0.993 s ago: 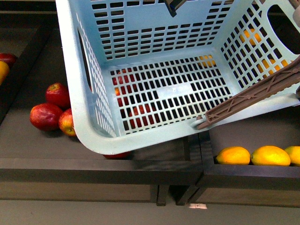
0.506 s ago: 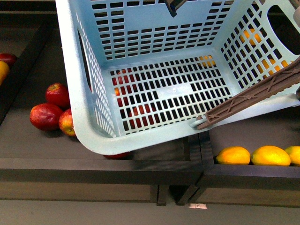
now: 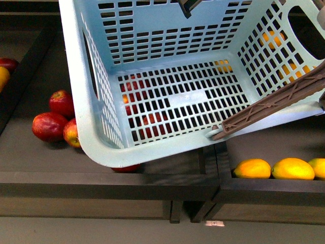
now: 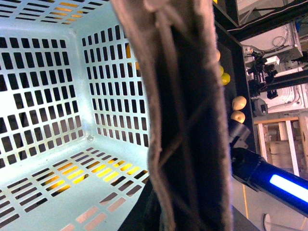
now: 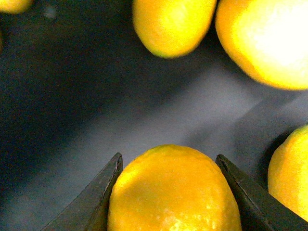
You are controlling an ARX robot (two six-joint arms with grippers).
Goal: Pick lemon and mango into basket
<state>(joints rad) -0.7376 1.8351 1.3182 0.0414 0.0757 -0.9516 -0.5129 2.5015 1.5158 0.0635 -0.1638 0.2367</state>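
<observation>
Closest to me, the mango (image 3: 292, 169) lies in the front right bin with two more beside it. Above hangs the basket (image 3: 96, 137), tilted and empty, its brown handle (image 3: 274, 107) swung across. Can't tell what the left claw is doing, the handle blocks it. Red apples (image 3: 50, 126) sit left. Further back, the right claw (image 5: 168, 156) is clamped on a lemon (image 5: 173, 192).
</observation>
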